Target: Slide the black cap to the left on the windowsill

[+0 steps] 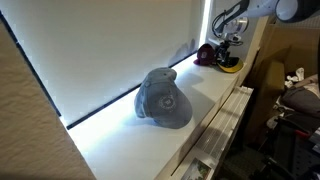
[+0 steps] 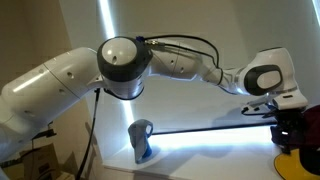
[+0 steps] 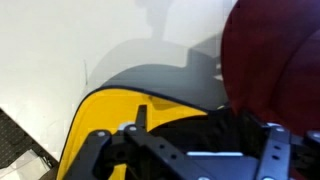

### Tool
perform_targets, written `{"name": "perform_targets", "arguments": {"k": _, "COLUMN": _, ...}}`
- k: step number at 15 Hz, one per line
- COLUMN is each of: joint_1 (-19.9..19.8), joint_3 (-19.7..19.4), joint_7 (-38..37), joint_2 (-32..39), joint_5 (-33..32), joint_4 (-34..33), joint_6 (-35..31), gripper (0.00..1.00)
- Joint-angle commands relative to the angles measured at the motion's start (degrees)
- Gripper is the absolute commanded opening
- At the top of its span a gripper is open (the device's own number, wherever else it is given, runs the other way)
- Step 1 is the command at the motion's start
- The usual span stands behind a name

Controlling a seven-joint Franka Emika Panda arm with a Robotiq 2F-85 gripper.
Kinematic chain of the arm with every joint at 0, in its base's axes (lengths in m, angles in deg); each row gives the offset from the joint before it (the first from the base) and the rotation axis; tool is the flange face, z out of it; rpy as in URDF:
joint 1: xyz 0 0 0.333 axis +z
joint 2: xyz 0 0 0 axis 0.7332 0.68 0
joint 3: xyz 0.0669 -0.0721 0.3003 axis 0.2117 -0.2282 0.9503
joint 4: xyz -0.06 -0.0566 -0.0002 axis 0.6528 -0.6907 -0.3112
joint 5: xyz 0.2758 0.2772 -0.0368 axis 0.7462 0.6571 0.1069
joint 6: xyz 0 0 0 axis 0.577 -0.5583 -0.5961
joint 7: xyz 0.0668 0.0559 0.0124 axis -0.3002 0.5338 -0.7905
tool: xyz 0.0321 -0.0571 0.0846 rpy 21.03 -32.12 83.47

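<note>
The black cap, a small dark cloth baseball cap with a black crown and a bright yellow brim, is found at the far end of the windowsill, a long glossy white ledge set below a white roller blind. The Robotiq gripper is held low over the black cap, close above brim and crown in the wrist view, presumably so that the cloth can be pressed or caught and dragged along the smooth ledge rather than lifted. The jaws are parted wide, not closed on the fabric, and the wrist view shows the dark gripper body against the dark cap. A larger grey-blue cap lies midway along the windowsill, well apart from the black cap, and is judged to be the one obstacle if the slide runs that way. The arm is stretched far out, as this end placement demands
</note>
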Motion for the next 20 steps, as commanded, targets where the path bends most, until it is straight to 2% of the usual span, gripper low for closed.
{"name": "perform_targets", "arguments": {"k": 1, "joint_1": 1.3, "joint_3": -0.8, "joint_7": -3.7, "joint_2": 0.3, "joint_5": -0.5, "joint_4": -0.1, "joint_6": -0.9, "gripper": 0.98}}
{"name": "perform_targets", "arguments": {"k": 3, "joint_1": 3.6, "joint_3": -2.2, "joint_7": -8.7, "joint_2": 0.9, "joint_5": -1.1, "joint_4": -0.4, "joint_6": -1.4, "gripper": 1.0}}
{"name": "perform_targets", "arguments": {"k": 4, "joint_1": 3.6, "joint_3": -3.1, "joint_7": -9.3, "joint_2": 0.3, "joint_5": -1.3, "joint_4": 0.8, "joint_6": -0.5, "gripper": 1.0}}
{"name": "perform_targets", "arguments": {"k": 6, "joint_1": 2.2, "joint_3": -5.9, "joint_7": -10.8, "joint_2": -1.6, "joint_5": -1.1, "joint_4": 6.3, "joint_6": -2.6, "gripper": 1.0}}
{"name": "perform_targets", "arguments": {"k": 11, "joint_1": -0.9, "joint_3": -11.8, "joint_7": -15.0, "joint_2": -3.4, "joint_5": 0.5, "joint_4": 10.4, "joint_6": -1.9, "gripper": 1.0}}
{"name": "perform_targets", "arguments": {"k": 12, "joint_1": -1.1, "joint_3": -11.1, "joint_7": -13.0, "joint_2": -0.3, "joint_5": -0.4, "joint_4": 6.3, "joint_6": -1.5, "gripper": 1.0}}
{"name": "perform_targets", "arguments": {"k": 14, "joint_1": -2.0, "joint_3": -12.0, "joint_7": -13.7, "joint_2": -0.9, "joint_5": -0.1, "joint_4": 7.0, "joint_6": -1.5, "gripper": 1.0}}
{"name": "perform_targets", "arguments": {"k": 18, "joint_1": -1.3, "joint_3": -12.0, "joint_7": -14.7, "joint_2": -1.5, "joint_5": -0.1, "joint_4": 7.7, "joint_6": -1.4, "gripper": 1.0}}
{"name": "perform_targets", "arguments": {"k": 19, "joint_1": -3.1, "joint_3": -8.4, "joint_7": -7.5, "joint_2": -1.8, "joint_5": 0.7, "joint_4": 6.5, "joint_6": 1.4, "gripper": 1.0}}
{"name": "perform_targets", "arguments": {"k": 20, "joint_1": -2.5, "joint_3": -7.8, "joint_7": -6.0, "joint_2": -1.5, "joint_5": 0.7, "joint_4": 6.7, "joint_6": 1.3, "gripper": 1.0}}
